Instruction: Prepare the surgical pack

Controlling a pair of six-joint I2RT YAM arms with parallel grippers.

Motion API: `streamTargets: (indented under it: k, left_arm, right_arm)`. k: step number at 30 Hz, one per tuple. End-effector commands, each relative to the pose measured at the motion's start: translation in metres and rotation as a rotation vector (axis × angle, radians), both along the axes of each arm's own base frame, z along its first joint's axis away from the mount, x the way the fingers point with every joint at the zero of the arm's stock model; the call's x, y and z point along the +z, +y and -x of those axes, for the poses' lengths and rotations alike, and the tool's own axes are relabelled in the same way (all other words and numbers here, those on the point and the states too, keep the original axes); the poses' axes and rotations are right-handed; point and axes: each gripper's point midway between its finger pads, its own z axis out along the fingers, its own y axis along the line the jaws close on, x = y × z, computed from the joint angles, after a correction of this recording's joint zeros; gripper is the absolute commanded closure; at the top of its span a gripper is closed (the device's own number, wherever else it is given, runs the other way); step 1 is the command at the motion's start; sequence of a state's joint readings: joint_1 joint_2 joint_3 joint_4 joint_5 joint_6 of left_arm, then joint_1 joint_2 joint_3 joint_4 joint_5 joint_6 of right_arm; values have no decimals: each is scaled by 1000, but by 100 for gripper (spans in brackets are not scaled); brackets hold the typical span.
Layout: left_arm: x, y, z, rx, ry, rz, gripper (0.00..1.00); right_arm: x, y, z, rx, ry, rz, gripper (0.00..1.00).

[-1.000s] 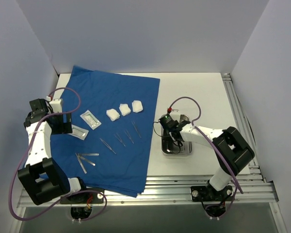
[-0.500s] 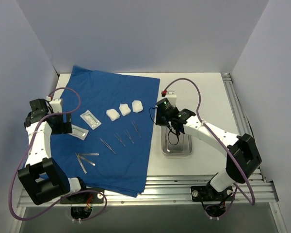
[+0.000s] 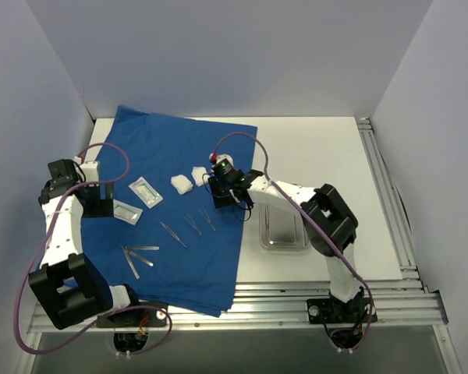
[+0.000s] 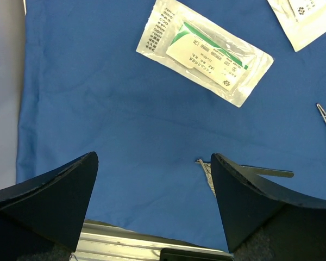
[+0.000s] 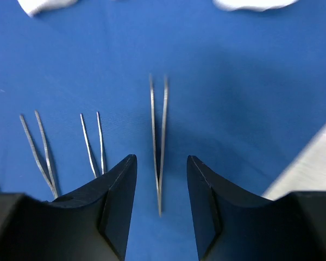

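The left gripper [image 4: 154, 157], fingers wide, hovers over the soft blue cloth [image 3: 179, 148] spread on the surface [image 3: 327, 148]; flat packets [image 4: 204, 51] there look light and slippery; the right gripper [image 5: 161, 159], fingers narrowly parted and empty, straddles thin, stiff tweezers [image 5: 158, 136], likely best pinched mid-length; the steel tray [image 3: 285, 232] sits just right of the cloth, thin tweezers in it.

A white table [image 3: 320, 148] spreads out to the right of my right tool [image 3: 221, 189]. Far past my tool stands a plain back wall [image 3: 234, 54]. A left wall [image 3: 23, 93] and a right wall [image 3: 444, 93] stand well off to each side. Silver rails [image 3: 281, 302] run along the table edge close to me, behind my tool. One more rail [image 3: 378, 179] runs down the table's right side.
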State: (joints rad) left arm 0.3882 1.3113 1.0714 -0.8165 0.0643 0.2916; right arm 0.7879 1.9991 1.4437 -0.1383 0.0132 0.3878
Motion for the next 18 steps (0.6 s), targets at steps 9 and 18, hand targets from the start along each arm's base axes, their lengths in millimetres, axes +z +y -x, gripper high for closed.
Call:
streamTargets:
  k: [9,18]
  left_arm:
    - [-8,-2,5,-16,35,15,6]
    - [-2,-41,3,-212,17,159,28]
  right_arm:
    - [-36,7,7,36,53,92,78]
    - [-19,9,4,21,15,97,100]
